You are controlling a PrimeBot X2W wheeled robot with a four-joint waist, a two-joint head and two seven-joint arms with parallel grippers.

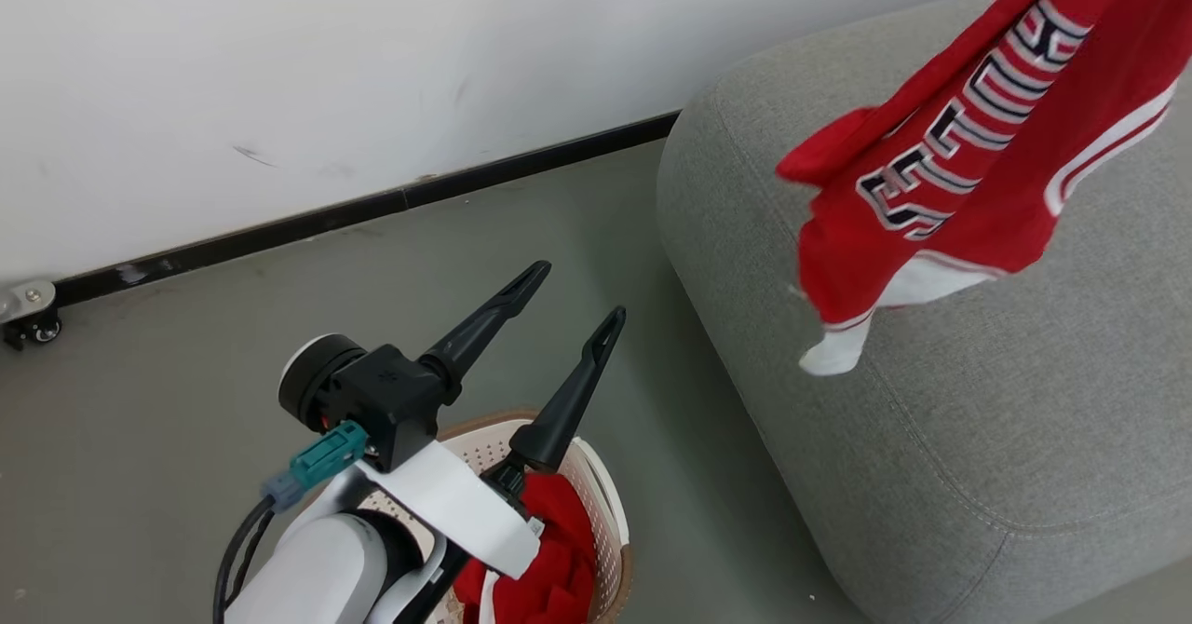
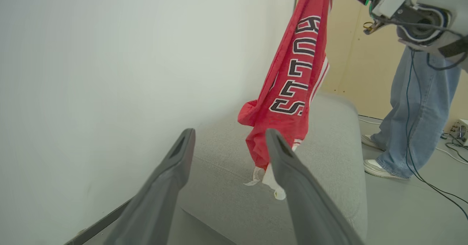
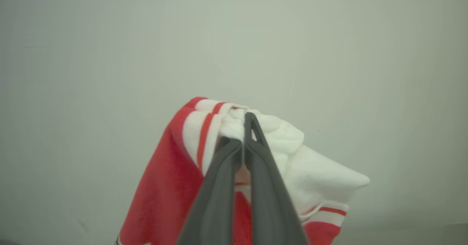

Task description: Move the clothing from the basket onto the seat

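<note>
**Item 1, lettered red jersey** (image 1: 968, 168). Location: hanging in the air above the grey seat (image 1: 931, 438), white-trimmed hem lowest. Whether the hem touches the upholstery cannot be told.

**Item 2, right end effector** (image 3: 248, 128). State: clenched on a small bunch of the jersey's white and red-striped edging.

**Item 3, left end effector** (image 1: 575, 295). State: released, fingers spread wide with nothing between them, poised above the basket (image 1: 601, 498).

**Item 4, second red garment** (image 1: 559, 559). Location: crumpled inside the basket, not yet moved.

**Risks, as judged**
- The pinch takes in little cloth. The trim could slip out and the jersey drop where it hangs.
- The jersey hangs towards the seat's rounded near corner. Let go there, it may slide off onto the floor.
- A release from this height could leave it heaped or draped over the edge.
- The left arm crowds the basket and could knock or tip it on reaching in.
- A person in jeans (image 2: 413, 91) stands just past the seat's far end, with cables (image 2: 438, 193) on the floor there. A wide swing risks contact.

**Obscured or cut off**
- The jersey's top runs out of the head view.
- Its lettering is folded and not fully legible.
- The basket is mostly behind the left forearm and cut by the bottom edge.
- How much the basket holds is uncertain.
- The person is cut off above the thighs.
</note>
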